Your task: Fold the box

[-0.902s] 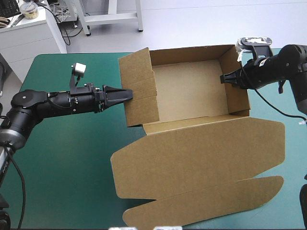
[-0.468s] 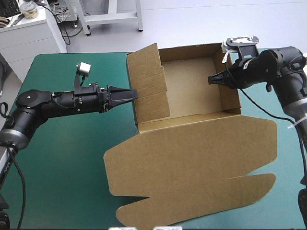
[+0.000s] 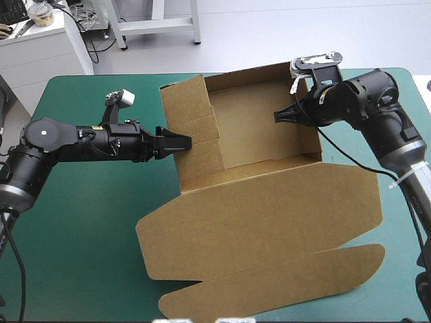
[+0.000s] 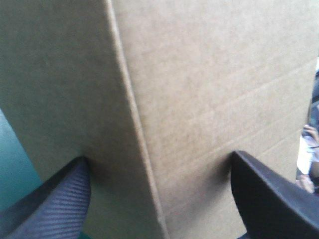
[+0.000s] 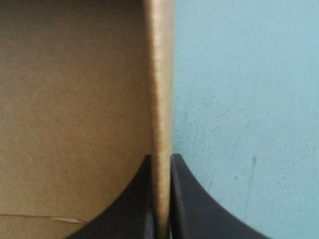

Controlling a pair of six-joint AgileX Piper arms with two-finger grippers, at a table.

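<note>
While the brown box (image 3: 269, 192) is sitting open around the middle of the table, on the teal-green cover (image 3: 74, 229), its rounded tuck flap (image 3: 283, 282) is lying flat nearest the table's near edge; just beyond the flap the broad lid (image 3: 222, 229) is lying spread on the cover, with angled corners at either end, and is joining the tray along a crease at the front wall (image 3: 252, 168); past that crease the tray is standing with its walls raised and its floor (image 3: 259, 128) showing; from the table's left side the left arm is reaching in high over the cover, and the left gripper (image 3: 180, 142) is holding its black fingers spread wide, their tips up against the outer face of the left wall (image 3: 195, 128), which is crossed by creases; in the left wrist view a fold line in the board is running up between the two parted fingers; from the right side the right arm is bending over the tray, and the right gripper (image 5: 160, 157) is pinching the upper edge of the right wall (image 3: 308, 131), its fingers pressed all but together on the board, one finger inside the tray and the other outside above the cover; farthest off, the far wall (image 3: 249, 75) is standing upright near the table's far edge
</note>
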